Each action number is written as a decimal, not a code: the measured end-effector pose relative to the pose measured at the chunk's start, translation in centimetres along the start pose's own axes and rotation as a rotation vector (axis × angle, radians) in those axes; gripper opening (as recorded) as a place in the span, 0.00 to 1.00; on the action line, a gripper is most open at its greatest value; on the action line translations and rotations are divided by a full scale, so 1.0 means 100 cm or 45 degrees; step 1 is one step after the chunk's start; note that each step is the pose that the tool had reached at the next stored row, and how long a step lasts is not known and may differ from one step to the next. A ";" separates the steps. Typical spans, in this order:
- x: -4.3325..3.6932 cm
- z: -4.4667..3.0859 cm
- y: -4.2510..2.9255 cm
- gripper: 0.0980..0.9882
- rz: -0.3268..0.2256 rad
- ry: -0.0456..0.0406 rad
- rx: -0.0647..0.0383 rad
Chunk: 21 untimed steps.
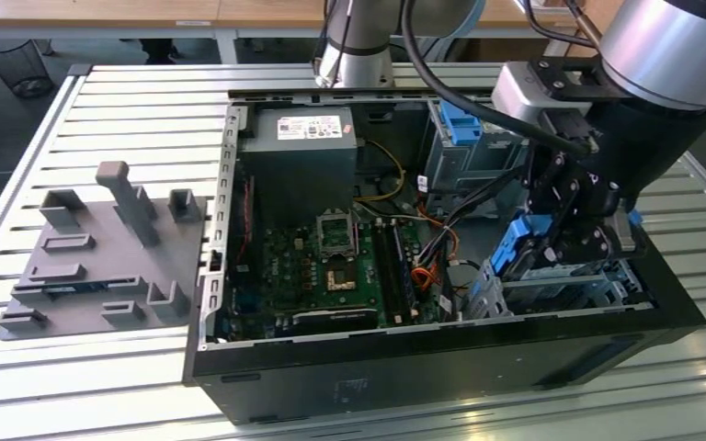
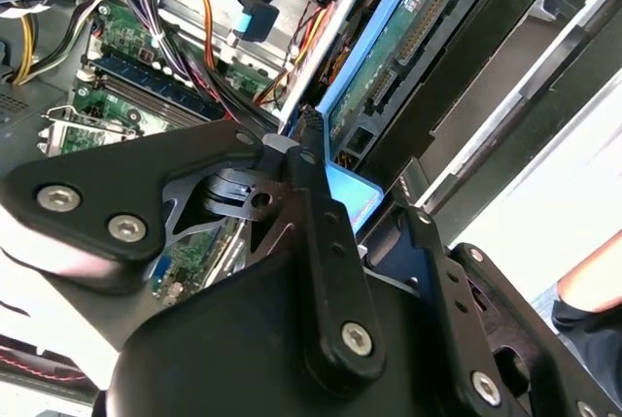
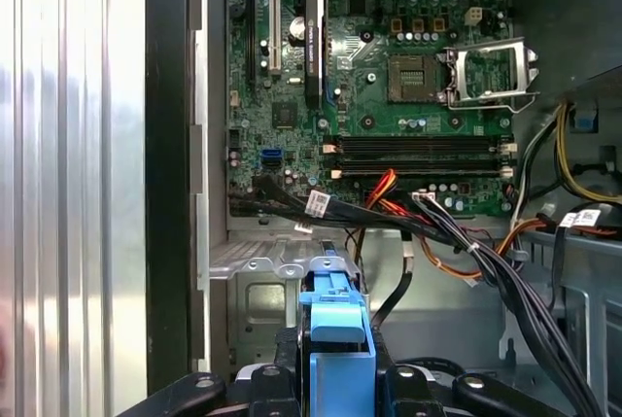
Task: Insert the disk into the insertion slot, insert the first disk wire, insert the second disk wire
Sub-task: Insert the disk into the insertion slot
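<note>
On the exterior view's left, you can see a grey plastic tray with tall pegs (image 1: 96, 266) lying on the silver slatted metal surface (image 1: 144, 101). It is well apart from the work.

In the middle stands the open black computer box (image 1: 451, 367). A green circuit board (image 1: 328, 266) lies flat inside it, and a grey metal power box (image 1: 298, 156) sits at the far end.

On the exterior view's right, your jaws are clamped on the flat disk in its bright blue plastic frame (image 1: 525, 241). In the second wrist view the black fingers (image 2: 316, 213) squeeze the blue frame from both sides. The disk stands on its edge, a bit tilted, right over the low grey metal slot with little holes (image 1: 550, 287) in the near right part of the box. I think it is not pushed all the way in yet, because a lot of the blue frame sticks up above the slot. You cannot tell how deep its lower end sits.

So the first step looks started but not finished. The two wire steps look like they are left to do. In the second wrist view a flat black wire with a blue plug (image 2: 251, 17) hangs loose, apart from the disk.
</note>
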State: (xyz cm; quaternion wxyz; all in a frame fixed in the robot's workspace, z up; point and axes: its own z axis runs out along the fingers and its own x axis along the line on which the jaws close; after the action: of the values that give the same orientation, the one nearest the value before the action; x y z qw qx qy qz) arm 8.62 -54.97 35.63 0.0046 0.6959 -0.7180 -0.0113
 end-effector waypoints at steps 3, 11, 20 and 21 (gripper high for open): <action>0.0000 0.0027 0.0000 0.30 0.000 0.000 -0.001; 0.0001 0.0083 -0.0002 0.30 0.000 0.000 -0.003; 0.0001 0.0107 -0.0002 0.38 0.000 0.000 -0.005; 0.0001 0.0110 -0.0002 0.38 0.000 0.000 -0.005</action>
State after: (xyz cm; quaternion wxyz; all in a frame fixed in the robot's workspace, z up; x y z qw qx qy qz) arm 8.62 -54.97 34.53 0.0059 0.6959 -0.7180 -0.0127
